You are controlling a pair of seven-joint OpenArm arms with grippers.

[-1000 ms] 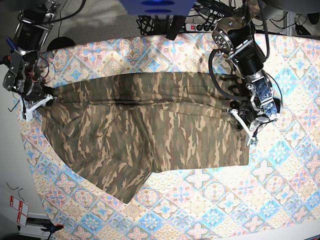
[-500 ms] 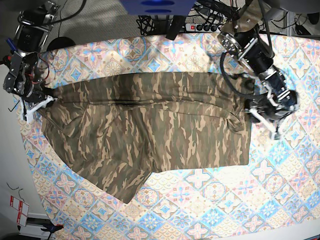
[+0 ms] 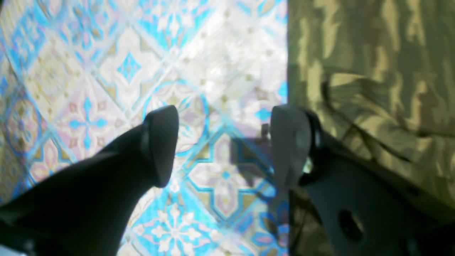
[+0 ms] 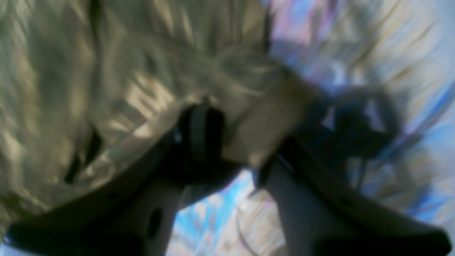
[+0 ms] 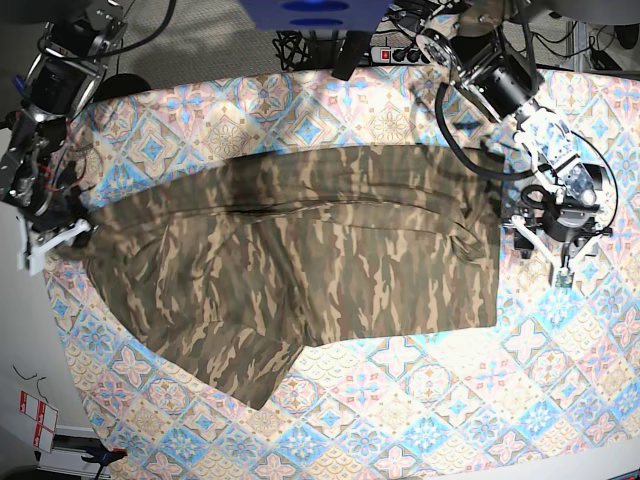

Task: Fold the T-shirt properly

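Note:
The camouflage T-shirt (image 5: 300, 260) lies spread across the middle of the table in the base view. My left gripper (image 5: 543, 255) hovers just off its right edge, over the tablecloth. In the left wrist view that gripper (image 3: 225, 142) is open with nothing between its dark fingers (image 3: 161, 145), and the T-shirt (image 3: 373, 89) fills the right side. At the shirt's left edge my right gripper (image 5: 55, 240) holds the cloth. The right wrist view is blurred, but the gripper (image 4: 238, 149) is shut on a tan fold of the T-shirt (image 4: 106, 71).
A pastel blue-pink patterned tablecloth (image 5: 420, 420) covers the table. A power strip and cables (image 5: 400, 45) lie beyond the left edge. The table's left edge runs close beside the right arm (image 5: 45, 110).
My left gripper opened, let go of the shirt's right edge and moved right, off the cloth. My right gripper drew the shirt's left edge further left and toward the front.

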